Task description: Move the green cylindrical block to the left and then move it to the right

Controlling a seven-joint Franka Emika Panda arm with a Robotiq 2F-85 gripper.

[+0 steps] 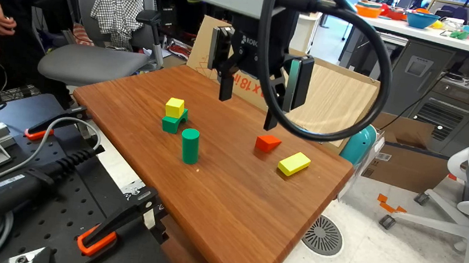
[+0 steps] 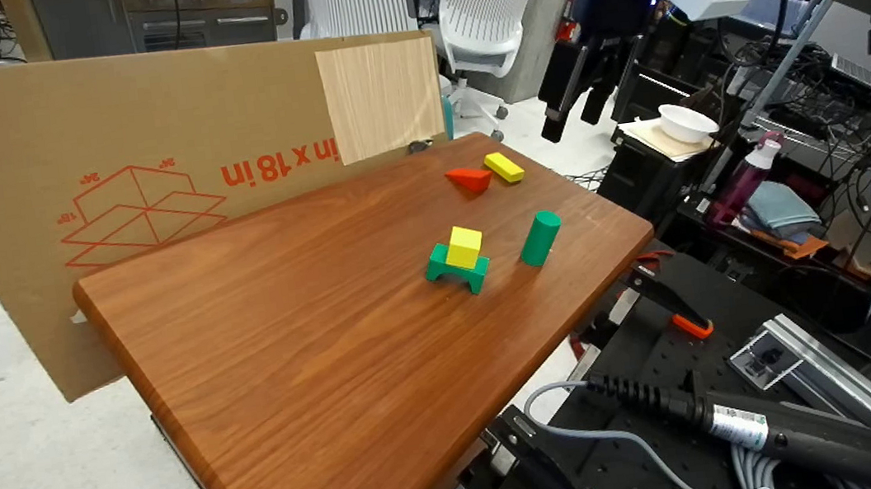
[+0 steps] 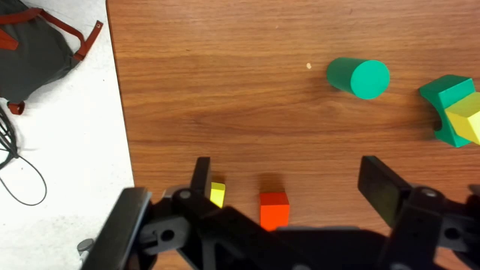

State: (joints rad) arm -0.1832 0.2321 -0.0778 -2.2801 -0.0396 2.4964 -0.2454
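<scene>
Gripper (image 1: pixel 248 107) spread, grn cyl (image 1: pixel 190 146) upright (blue bowl (image 1: pixel 421 21) on ctr (image 1: pixel 427 35))

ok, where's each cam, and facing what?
In an exterior view: raised, black pegboard lower left, looking down across wooden table; gripper upper centre.
In an exterior view: raised, pegboard lower right, facing cardboard; gripper upper right.
Wrist view: above table, looking down; gripper fingers below.
Both exterior views share pegboard and cardboard; all share green cylinder.

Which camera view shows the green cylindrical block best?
The wrist view: the green cylindrical block looks largest there, its round top in full view. Both exterior views show it smaller, unobstructed and upright.
</scene>
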